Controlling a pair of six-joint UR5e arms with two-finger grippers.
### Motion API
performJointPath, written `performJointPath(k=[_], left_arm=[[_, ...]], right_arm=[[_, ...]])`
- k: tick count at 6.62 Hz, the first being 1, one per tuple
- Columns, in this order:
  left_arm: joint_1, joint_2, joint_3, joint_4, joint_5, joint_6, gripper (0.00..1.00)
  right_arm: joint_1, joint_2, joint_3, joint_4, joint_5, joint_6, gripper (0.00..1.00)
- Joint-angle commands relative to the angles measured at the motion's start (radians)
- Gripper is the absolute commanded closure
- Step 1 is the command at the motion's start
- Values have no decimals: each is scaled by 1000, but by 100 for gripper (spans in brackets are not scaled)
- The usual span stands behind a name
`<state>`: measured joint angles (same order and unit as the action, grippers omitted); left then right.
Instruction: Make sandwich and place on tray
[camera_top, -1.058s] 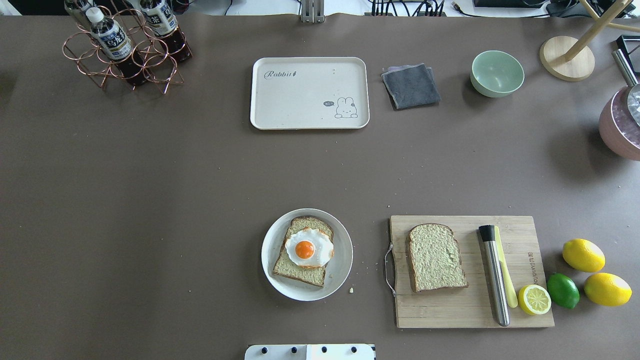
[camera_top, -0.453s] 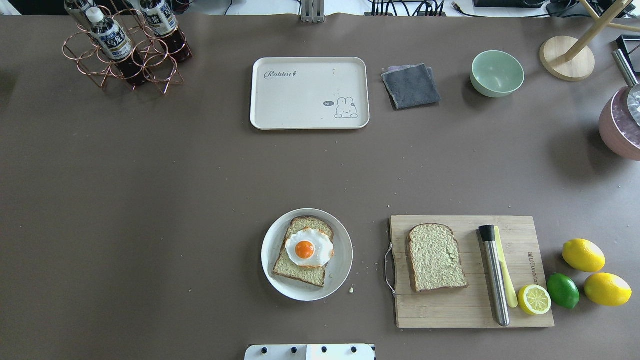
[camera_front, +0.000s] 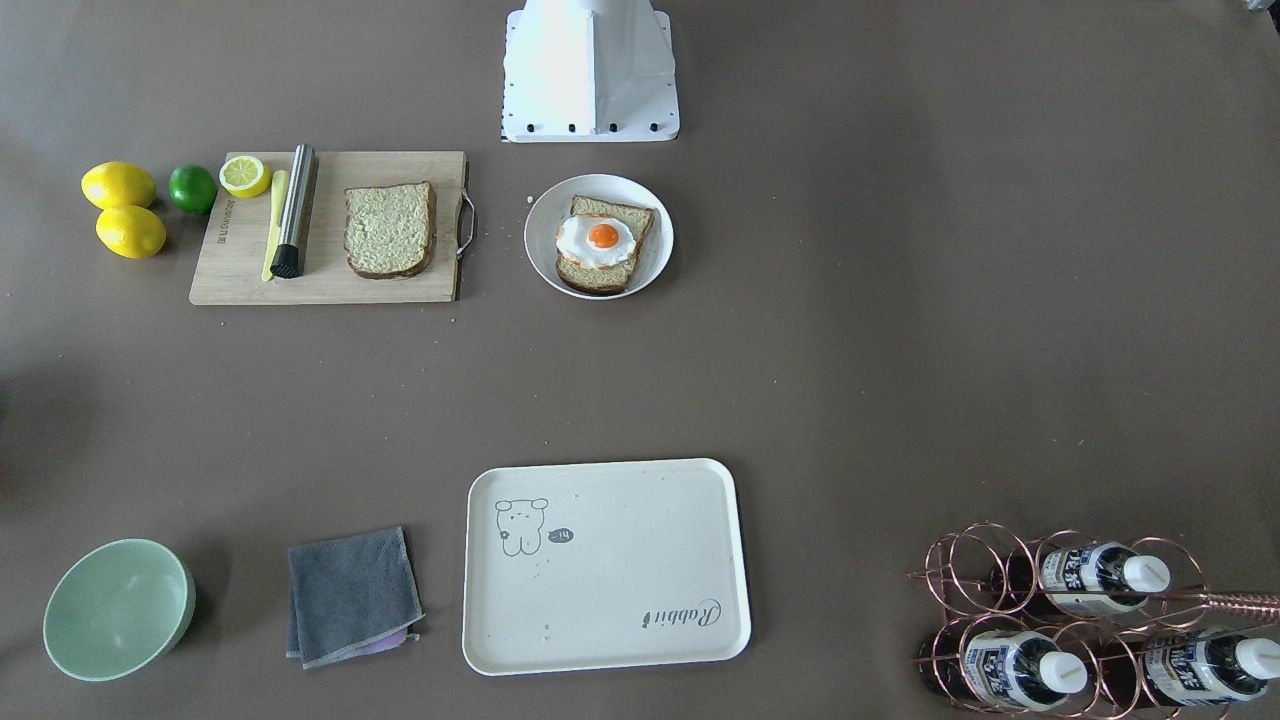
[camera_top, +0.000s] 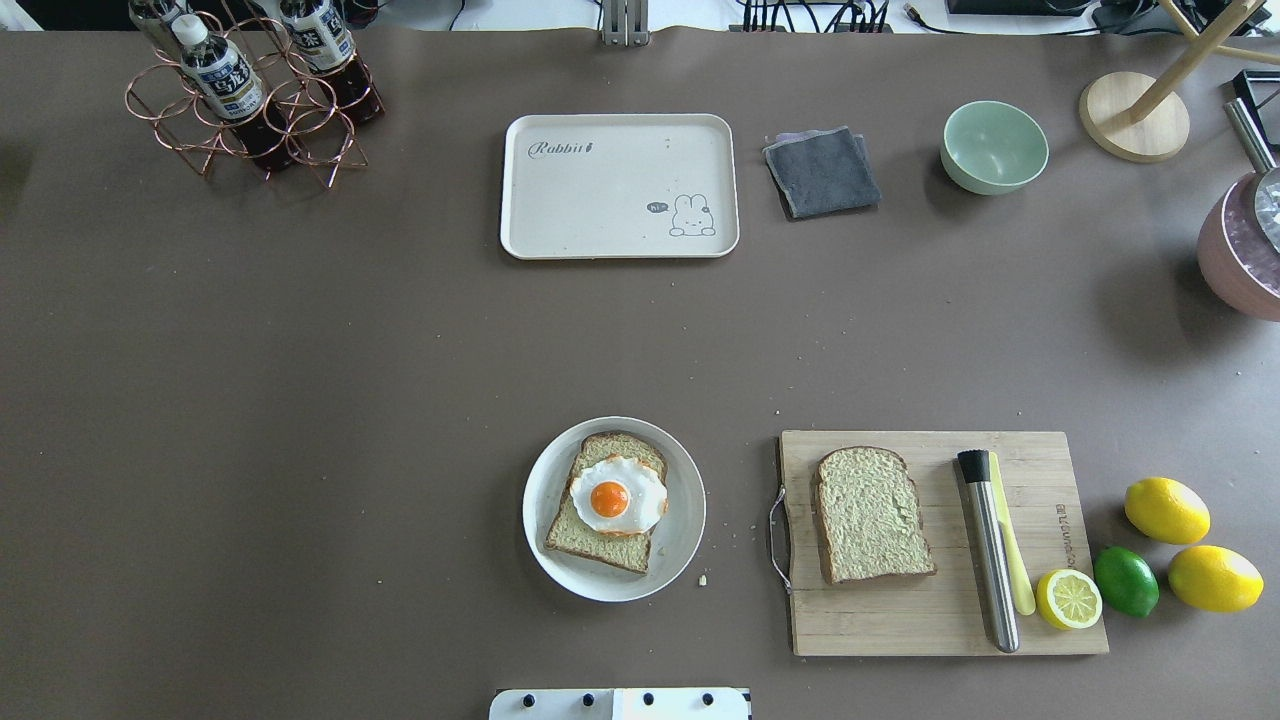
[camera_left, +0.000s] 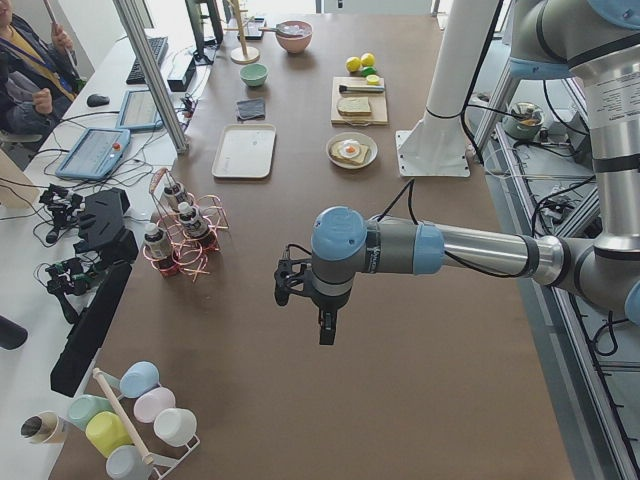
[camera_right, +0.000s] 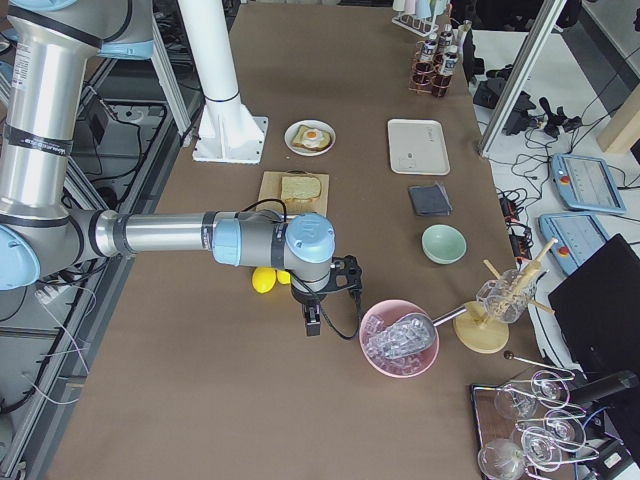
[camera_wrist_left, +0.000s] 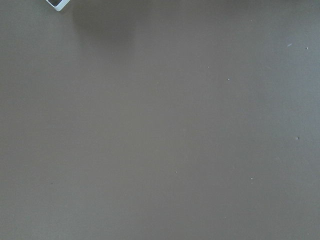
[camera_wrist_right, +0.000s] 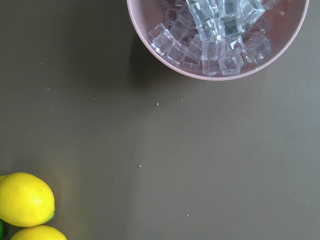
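- You will find the left gripper (camera_left: 326, 330) only in the side view from the left end of the table. It hangs above the bare brown table (camera_wrist_left: 160, 130), fingers pointing down. I cannot tell how far apart the fingers stand, and nothing shows between them.
- You will find the right gripper (camera_right: 313, 322) only in the side view from the right end. It hangs over the table between the lemons (camera_wrist_right: 25, 199) and the pink bowl of ice cubes (camera_wrist_right: 220, 65). I cannot tell its opening either.
- The sandwich lies in two parts. One bread slice (camera_top: 600, 535) sits on the white plate (camera_top: 683, 545) near the robot's base, with the fried egg (camera_top: 618, 496) on top, yolk up.
- The second bread slice (camera_top: 872, 515) lies flat on the wooden cutting board (camera_top: 930, 625), just beside the plate on the robot's right.
- The tray (camera_top: 600, 190) rests on the far side of the table from the robot, well apart from the plate and the board, in line with the plate.
- On the board beside the bread you can see a steel rod (camera_top: 988, 550), a pale yellow stick (camera_top: 1012, 545) and a lemon half (camera_top: 1068, 599).
- A lime (camera_top: 1125, 581) lies just off the board's edge, beside the two whole lemons.
- A folded grey cloth (camera_top: 822, 172) and a green bowl (camera_top: 994, 147) sit on the tray's right, and a copper bottle rack (camera_top: 250, 110) stands at the far left corner.
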<state>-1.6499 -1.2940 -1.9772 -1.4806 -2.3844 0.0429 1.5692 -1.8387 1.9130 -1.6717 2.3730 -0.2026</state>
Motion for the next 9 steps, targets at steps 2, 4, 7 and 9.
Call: performJointPath(k=[2,4,7,9], left_arm=[[6,74,1,-134,-70,-1,2],[9,74,27,-179,-70,3,3],[9,74,46,-197,-71,3,3],[9,78,47,-239,-71,2,2]], right_arm=[[-49,3,90,33,98,140,0],[-236,7,95,257,118,440,0],[-525,120,78,582,59,1078,1],[-717,176,115,592,-108,1176,1]])
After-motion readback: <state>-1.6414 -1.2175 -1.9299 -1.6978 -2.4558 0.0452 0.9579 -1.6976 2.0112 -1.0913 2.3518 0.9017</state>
